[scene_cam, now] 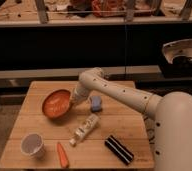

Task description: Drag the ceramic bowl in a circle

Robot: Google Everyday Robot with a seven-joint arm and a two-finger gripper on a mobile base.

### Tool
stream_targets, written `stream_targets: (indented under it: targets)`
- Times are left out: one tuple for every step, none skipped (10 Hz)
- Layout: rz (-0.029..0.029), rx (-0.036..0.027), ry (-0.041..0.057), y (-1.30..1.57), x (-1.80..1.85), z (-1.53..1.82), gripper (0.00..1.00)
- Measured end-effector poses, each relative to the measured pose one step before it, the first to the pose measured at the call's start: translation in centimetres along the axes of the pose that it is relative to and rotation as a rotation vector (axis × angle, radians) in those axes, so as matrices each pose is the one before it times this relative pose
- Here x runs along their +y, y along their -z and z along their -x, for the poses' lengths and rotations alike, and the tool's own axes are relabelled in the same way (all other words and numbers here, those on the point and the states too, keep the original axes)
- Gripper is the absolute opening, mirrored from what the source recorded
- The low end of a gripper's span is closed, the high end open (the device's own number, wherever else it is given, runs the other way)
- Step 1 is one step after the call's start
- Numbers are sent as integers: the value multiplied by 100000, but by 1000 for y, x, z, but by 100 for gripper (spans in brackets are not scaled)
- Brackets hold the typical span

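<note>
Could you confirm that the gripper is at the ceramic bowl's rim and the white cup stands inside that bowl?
Not quite: the camera view shows the white cup standing on the table, apart from the ceramic bowl, beside the carrot. The gripper is at the bowl's rim.

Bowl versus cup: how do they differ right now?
The bowl is orange-red, wide and shallow; the cup is white, smaller and steeper-sided. The bowl is held up above the table's mid-left; the cup stands near its front-left corner. The end effector is at the bowl's right rim, away from the cup. Both are open side up.
</note>
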Motion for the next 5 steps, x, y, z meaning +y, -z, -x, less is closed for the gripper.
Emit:
stream_targets:
  targets:
    - [-645, 985, -1729, 488, 1014, -96, 0]
    - [-1158, 1437, -2931, 634, 1329, 550, 0]
    - [-849, 502, -1358, 175, 475, 758, 0]
    - [-691, 254, -743, 41, 458, 1095, 0]
    - [-1575, 425, -689, 29, 498, 1738, 0]
